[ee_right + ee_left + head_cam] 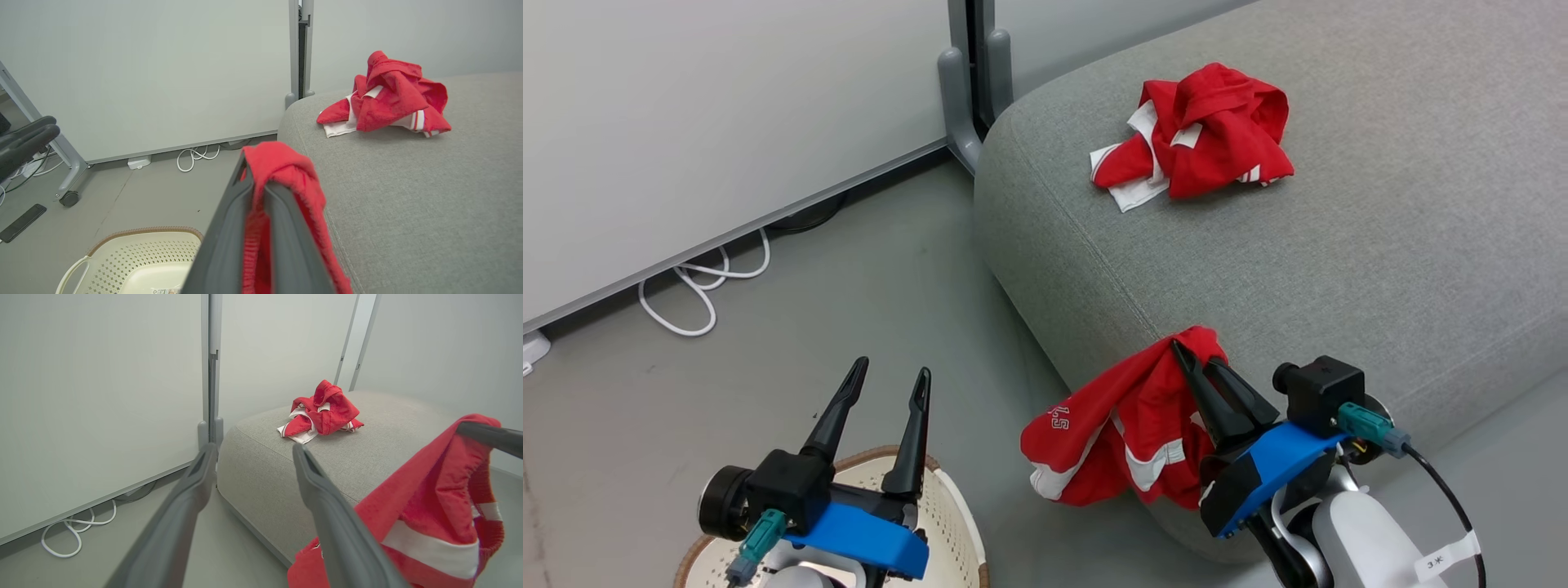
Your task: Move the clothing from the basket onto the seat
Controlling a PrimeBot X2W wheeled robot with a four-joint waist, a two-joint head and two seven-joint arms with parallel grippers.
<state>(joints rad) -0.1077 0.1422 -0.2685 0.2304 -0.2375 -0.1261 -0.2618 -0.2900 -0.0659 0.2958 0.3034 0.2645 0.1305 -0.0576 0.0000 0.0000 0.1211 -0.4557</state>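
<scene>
The right gripper has its two dark fingers pressed together on a fold of the hanging red garment, with the cloth bunched over the fingertips; in the right wrist view the same fingers pinch a gathered, ribbed edge of the fabric between them. The garment droops below the grip, showing white stripes and white digits; it hangs in front of the rounded front edge of the grey sofa, and I cannot tell whether it touches the upholstery.

The left gripper stands well open and holds nothing; its fingers point up and away above the cream laundry basket; the basket sits on the grey floor just beside the sofa's corner, its perforated wall and brown rim visible.

Further back on the sofa's top lies the second red garment, crumpled in a heap with white trim showing, well apart from the held one.

Beyond the sofa's corner a grey post foot stands against a pale wall panel; a white cable loops on the floor along the panel's lower edge.
</scene>
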